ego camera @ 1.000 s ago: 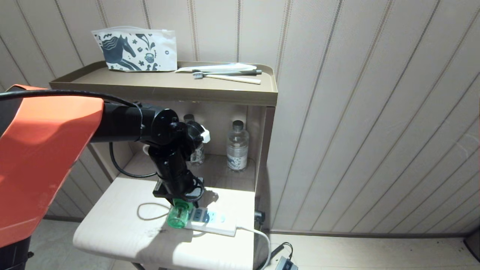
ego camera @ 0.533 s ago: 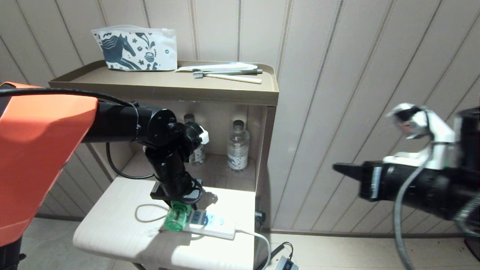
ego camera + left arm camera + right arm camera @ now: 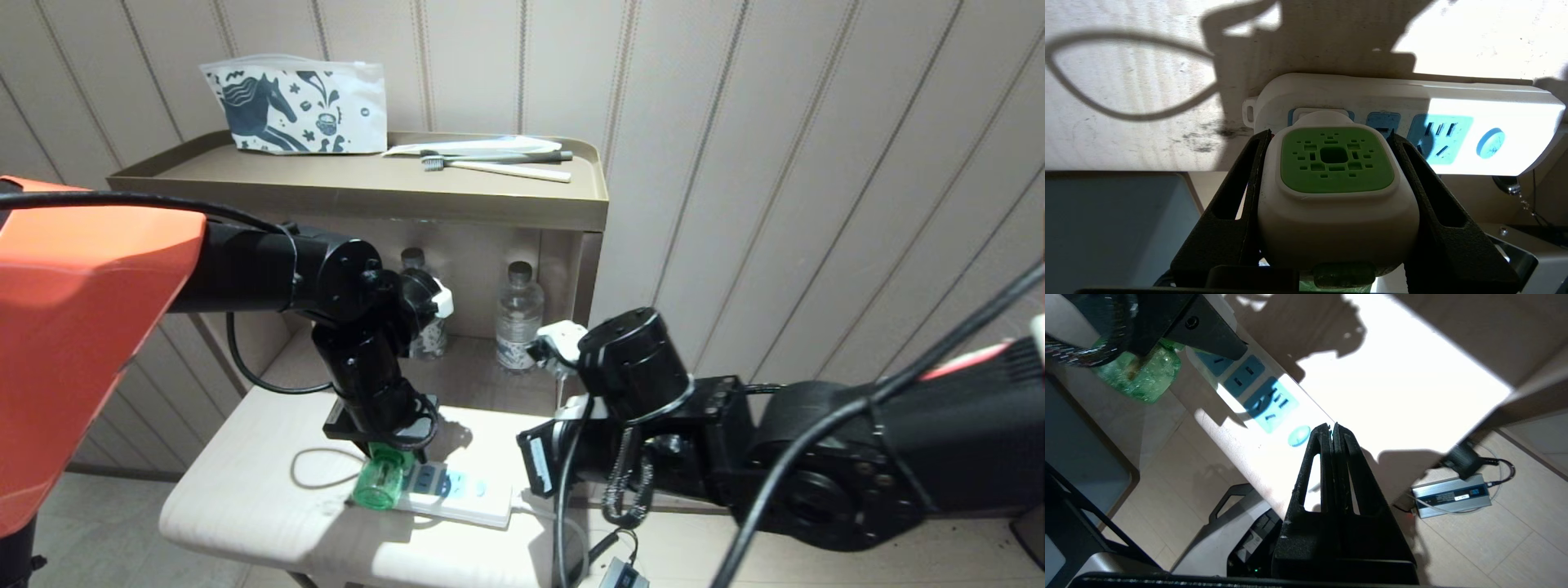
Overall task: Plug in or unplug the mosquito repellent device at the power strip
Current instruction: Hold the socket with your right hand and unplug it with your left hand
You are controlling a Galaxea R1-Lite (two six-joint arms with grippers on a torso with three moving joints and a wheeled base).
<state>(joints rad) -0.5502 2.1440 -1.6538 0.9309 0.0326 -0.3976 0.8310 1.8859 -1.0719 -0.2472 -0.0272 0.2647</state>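
The mosquito repellent device (image 3: 1337,163) has a green vented top on a white body and a translucent green bottle (image 3: 377,483). My left gripper (image 3: 1329,136) is shut on its two sides from above. Its white front sits against the end socket of the power strip (image 3: 465,498); the prongs are hidden. The strip lies flat on the pale table top (image 3: 245,490), with light-blue sockets and a round blue button (image 3: 1298,436). My right gripper (image 3: 1332,426) is shut on nothing, its tips just above the strip's button end. The right arm (image 3: 653,384) reaches in from the right.
A water bottle (image 3: 519,318) and a second one (image 3: 420,327) stand in the shelf niche behind the table. A printed pouch (image 3: 298,106) and a toothbrush (image 3: 490,167) lie on the brown top tray. A grey power adapter (image 3: 1449,496) lies on the floor.
My right arm has swung in from the right, from out of view to the strip's button end. The left gripper keeps its hold on the device and has hardly moved.
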